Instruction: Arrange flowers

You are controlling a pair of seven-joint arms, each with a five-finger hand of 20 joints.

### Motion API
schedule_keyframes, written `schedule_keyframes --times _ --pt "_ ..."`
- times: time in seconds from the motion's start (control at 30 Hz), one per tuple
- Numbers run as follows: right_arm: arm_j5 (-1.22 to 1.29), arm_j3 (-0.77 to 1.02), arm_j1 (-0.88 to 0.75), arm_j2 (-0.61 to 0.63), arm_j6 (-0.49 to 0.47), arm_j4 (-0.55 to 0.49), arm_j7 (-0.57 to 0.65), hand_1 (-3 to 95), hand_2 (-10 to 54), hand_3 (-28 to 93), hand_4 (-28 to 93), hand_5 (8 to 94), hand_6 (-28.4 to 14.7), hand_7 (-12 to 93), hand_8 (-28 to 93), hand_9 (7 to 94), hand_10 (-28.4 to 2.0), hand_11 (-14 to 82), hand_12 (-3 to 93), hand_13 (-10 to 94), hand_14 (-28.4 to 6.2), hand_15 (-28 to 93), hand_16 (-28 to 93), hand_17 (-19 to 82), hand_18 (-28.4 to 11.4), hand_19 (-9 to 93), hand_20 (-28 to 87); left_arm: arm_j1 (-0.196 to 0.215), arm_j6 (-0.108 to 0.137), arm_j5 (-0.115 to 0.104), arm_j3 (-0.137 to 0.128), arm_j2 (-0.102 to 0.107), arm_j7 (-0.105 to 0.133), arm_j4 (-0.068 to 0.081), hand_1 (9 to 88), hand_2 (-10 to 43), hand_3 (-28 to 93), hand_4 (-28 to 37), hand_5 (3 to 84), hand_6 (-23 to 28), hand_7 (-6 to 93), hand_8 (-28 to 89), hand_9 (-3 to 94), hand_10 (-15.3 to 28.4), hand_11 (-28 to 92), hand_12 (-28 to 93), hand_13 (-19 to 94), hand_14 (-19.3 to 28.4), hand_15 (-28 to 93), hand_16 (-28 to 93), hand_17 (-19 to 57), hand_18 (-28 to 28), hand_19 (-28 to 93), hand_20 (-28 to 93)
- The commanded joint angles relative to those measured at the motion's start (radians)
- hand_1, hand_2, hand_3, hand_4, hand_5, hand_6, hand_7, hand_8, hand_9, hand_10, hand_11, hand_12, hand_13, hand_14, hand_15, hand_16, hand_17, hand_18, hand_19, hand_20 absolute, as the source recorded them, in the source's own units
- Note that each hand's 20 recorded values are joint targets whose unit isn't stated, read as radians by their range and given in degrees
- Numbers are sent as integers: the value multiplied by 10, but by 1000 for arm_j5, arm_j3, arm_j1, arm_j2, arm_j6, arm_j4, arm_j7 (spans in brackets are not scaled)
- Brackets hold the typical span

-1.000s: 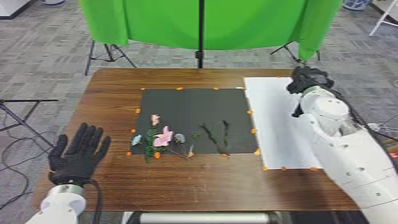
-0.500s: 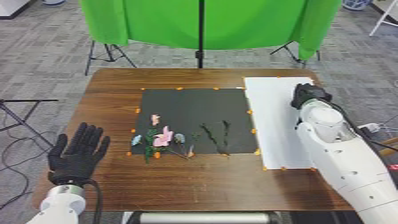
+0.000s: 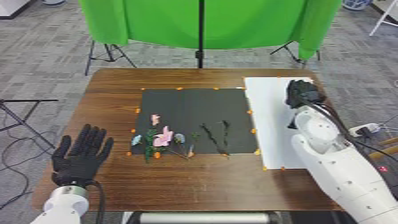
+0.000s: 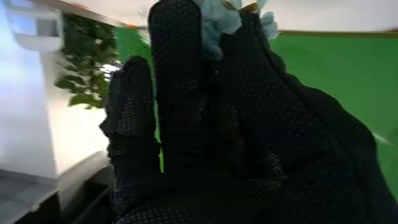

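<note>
Your black-fabric-gloved right hand (image 3: 304, 92) pinches 1 pale blue, petaled flower (image 4: 218, 25) between thumb and fingers over the white rectangular sheet (image 3: 274, 117). Your black-fabric-gloved left hand (image 3: 76, 165) has its fingers straight and spread.

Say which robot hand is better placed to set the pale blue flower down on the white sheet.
Right, most likely: the right robot hand pinches the pale blue flower and is over the white sheet. The left robot hand is open, off beyond the dark mat.
</note>
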Motion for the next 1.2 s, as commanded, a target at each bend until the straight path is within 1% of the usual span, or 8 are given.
schedule_keyframes --times 0.03,0.1,0.2,0.33,0.43,0.53,0.77,1.2 --pt "25 -37 -30 30 -85 -285 -111 636 -95 671 -283 680 -10 329 -65 773 -109 127 384 723 -39 335 373 405 -184 862 232 28 -3 -14 1 -5 -3 1 260 171 775 -283 498 110 109 -93 427 164 233 102 318 168 422 -92 -72 146 423 159" --pt "41 -63 -34 26 -95 -332 -136 631 -95 675 -283 667 -8 295 -75 752 -112 121 377 701 -43 339 366 389 -188 858 232 22 -6 -24 7 -8 -16 3 260 171 775 -283 498 111 108 -94 427 164 233 102 317 169 422 -91 -72 146 423 159" --pt "33 -113 -42 18 -96 -372 -187 628 -95 678 -283 664 -7 279 -79 731 -116 143 353 686 -46 349 352 380 -190 855 232 5 -1 -17 9 -3 -22 8 260 171 775 -283 498 110 108 -93 427 164 233 102 317 170 421 -91 -72 146 422 159" --pt "1 -201 2 -12 -150 -332 -230 624 -95 678 -283 656 -6 273 -94 717 -117 159 337 678 -47 350 350 372 -191 852 233 0 0 -18 5 0 -24 11 260 171 775 -283 498 111 108 -93 428 165 235 103 317 169 422 -90 -72 146 422 159" --pt "-16 -237 5 -17 -155 -332 -235 621 -95 680 -283 653 -6 271 -106 709 -119 170 325 674 -48 349 348 369 -193 850 234 -11 -3 -13 12 5 -35 16 261 172 774 -283 498 110 108 -93 428 165 235 102 317 169 423 -90 -72 146 423 160" --pt "6 -253 13 -46 -210 -336 -216 612 -95 685 -283 649 -8 269 -115 703 -122 181 318 672 -49 351 348 368 -194 848 235 -6 -6 -23 12 8 -22 16 260 172 776 -283 498 111 109 -93 428 164 234 102 318 169 422 -91 -72 146 423 160" --pt "-28 -264 15 -71 -218 -318 -208 596 -95 690 -283 635 -16 260 -164 672 -136 229 272 655 -57 358 336 361 -198 849 236 -9 -7 -30 13 13 -19 16 260 172 778 -283 499 110 109 -94 426 165 234 102 318 169 422 -90 -71 146 422 159" --pt "-35 -242 -29 -88 -280 -332 -195 589 -95 697 -283 616 -19 235 -162 639 -146 273 209 634 -64 375 319 342 -205 842 231 6 2 -65 0 1 -3 11 260 171 778 -283 499 110 111 -94 428 164 235 103 320 168 422 -90 -71 146 422 160"
